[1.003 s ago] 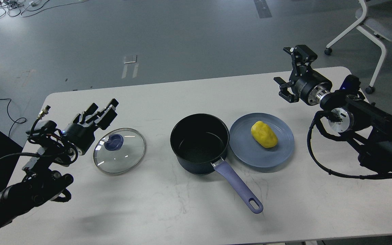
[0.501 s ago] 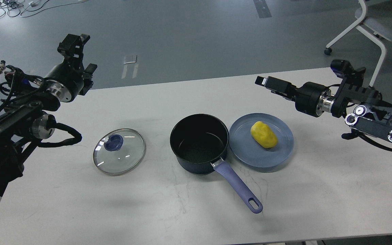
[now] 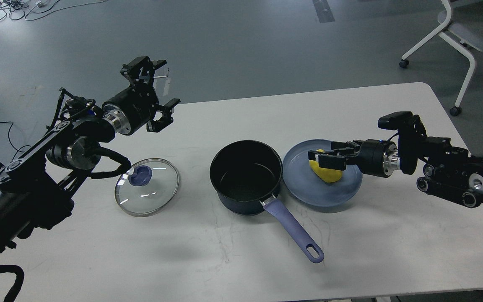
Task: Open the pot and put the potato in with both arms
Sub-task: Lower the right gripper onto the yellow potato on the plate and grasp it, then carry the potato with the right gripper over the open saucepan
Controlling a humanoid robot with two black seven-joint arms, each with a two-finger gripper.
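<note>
The dark pot with a purple handle stands uncovered in the middle of the white table. Its glass lid with a blue knob lies flat to the left of it. The yellow potato lies on a blue plate right of the pot. My right gripper reaches in from the right, low over the potato's left end, its fingers a little apart and partly covering it. My left gripper is open and empty, raised above the table's far left, beyond the lid.
The table's far edge runs behind the left gripper and its right edge is beyond my right arm. A white office chair stands on the floor at the back right. Cables lie on the floor at the far left.
My right gripper has dropped and moved left from above the table's back right down onto the potato. My left gripper has swung right and higher, toward the table's far edge.
</note>
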